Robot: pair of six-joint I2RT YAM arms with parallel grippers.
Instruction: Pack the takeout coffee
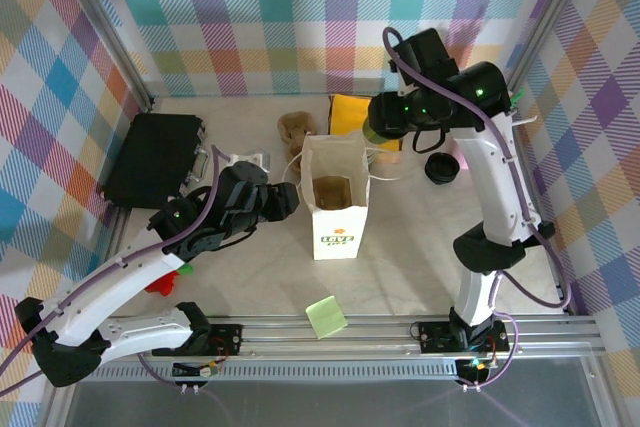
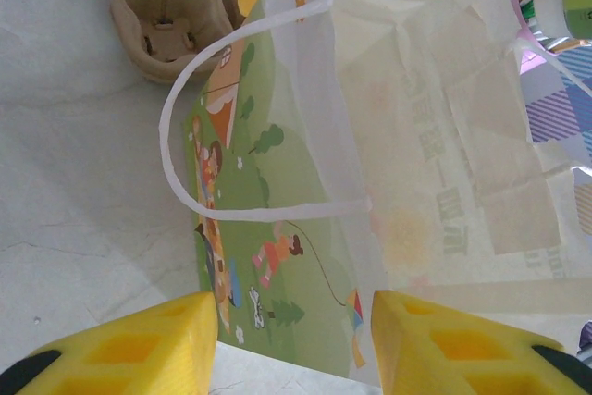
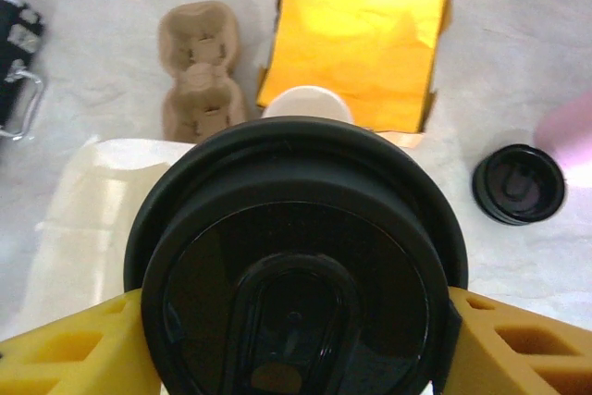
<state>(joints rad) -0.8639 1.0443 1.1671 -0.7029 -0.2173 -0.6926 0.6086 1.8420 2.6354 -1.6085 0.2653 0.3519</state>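
Right gripper (image 1: pixel 384 133): clamped on lidded cup (image 3: pixel 296 293), raised near far rim of mid-table bag (image 1: pixel 335 197), ready to load.
Left gripper (image 2: pixel 294 326): jaws apart at bag side, likely steadying.

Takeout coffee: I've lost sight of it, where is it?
The takeout coffee sits clamped in the right gripper, right of centre in the top view, by the paper bag's far right corner.

A tall white paper bag (image 1: pixel 337 232) is stood at the middle of the table (image 1: pixel 420 257). Behind it are laid a brown pulp cup carrier (image 1: pixel 296 129), left, and a yellow square paper (image 1: pixel 350 110), right. A lidded cream-and-green paper cup (image 3: pixel 296 275) is held over the bag's far right corner.
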